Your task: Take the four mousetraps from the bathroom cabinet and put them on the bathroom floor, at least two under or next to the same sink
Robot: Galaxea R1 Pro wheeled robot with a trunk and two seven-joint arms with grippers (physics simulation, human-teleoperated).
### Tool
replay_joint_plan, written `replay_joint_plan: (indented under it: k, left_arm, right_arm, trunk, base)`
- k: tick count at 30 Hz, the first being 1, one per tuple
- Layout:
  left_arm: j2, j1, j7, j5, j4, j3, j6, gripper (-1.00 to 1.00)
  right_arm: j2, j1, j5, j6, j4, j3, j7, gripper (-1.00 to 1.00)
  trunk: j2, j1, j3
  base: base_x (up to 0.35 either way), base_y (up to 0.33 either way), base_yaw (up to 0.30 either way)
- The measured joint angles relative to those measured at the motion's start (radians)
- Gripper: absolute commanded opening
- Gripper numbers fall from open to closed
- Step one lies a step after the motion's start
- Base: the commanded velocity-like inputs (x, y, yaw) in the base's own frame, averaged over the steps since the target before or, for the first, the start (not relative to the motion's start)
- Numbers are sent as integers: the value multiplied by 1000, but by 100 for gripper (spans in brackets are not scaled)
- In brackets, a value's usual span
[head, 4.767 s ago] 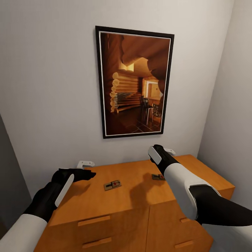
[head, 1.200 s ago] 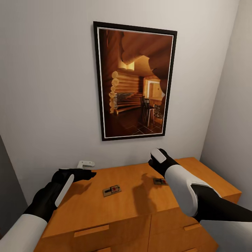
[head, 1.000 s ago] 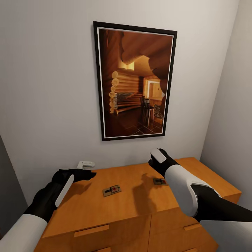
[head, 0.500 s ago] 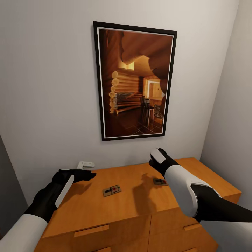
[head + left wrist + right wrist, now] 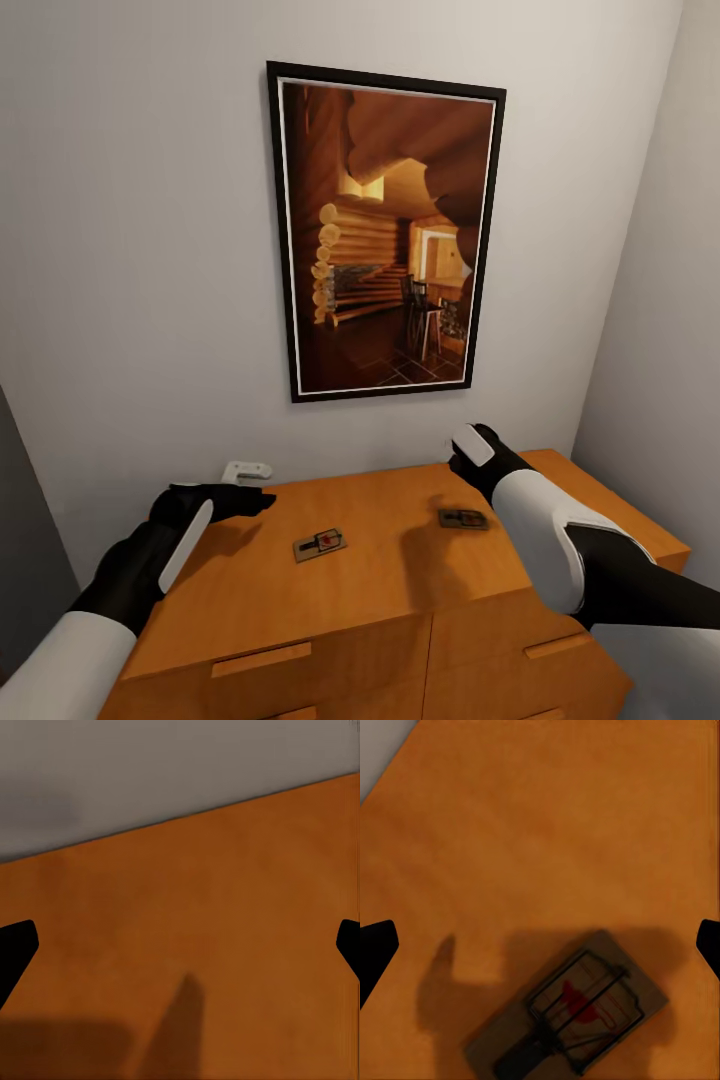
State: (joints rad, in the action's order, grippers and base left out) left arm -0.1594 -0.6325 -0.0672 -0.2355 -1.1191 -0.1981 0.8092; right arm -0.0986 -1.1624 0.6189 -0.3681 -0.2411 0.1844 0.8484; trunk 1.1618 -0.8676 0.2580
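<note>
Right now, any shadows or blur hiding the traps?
Right wrist view: an arm shadow falls over the mousetrap, spring and red spot still clear. Head view: both mousetraps sharp, the right one in soft shadow. Left wrist view: shaded cabinet top, soft-edged wall line.

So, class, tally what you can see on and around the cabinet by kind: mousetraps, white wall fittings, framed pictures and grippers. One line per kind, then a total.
Mousetraps: 2, left mousetrap, right mousetrap
White wall fittings: 0
Framed pictures: 1, framed picture
Grippers: 2, left gripper, right gripper
Total: 5
</note>
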Motion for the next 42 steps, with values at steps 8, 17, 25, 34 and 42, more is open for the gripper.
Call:
replay_joint_plan:
  k: [8, 17, 25, 34, 42]
  left_arm:
    - [20, 0, 1, 3, 0, 0, 1, 100]
    - [26, 0, 1, 4, 0, -1, 1, 100]
    - [27, 0, 1, 4, 0, -1, 1, 100]
    - [27, 0, 3, 4, 0, 1, 2, 100]
    - [27, 0, 7, 3, -1, 3, 2, 100]
  right_arm:
    - [1, 0, 0, 3, 1, 1, 0, 100]
    - [-2, 0, 0, 10, 1, 1, 0, 100]
    - [-5, 0, -1, 10, 1, -1, -4, 100]
    - [-4, 0, -4, 3, 1, -3, -14, 100]
    - [-4, 0, -4, 2, 1, -4, -16, 100]
  trunk:
    - [0, 0, 0]
    - [0, 0, 0]
    - [0, 0, 0]
    - [0, 0, 0]
    - [0, 0, 0]
  base:
    - [0, 0, 0]
    - [0, 0, 0]
    - [0, 0, 0]
    - [-13, 0, 0]
    - [-81, 0, 0]
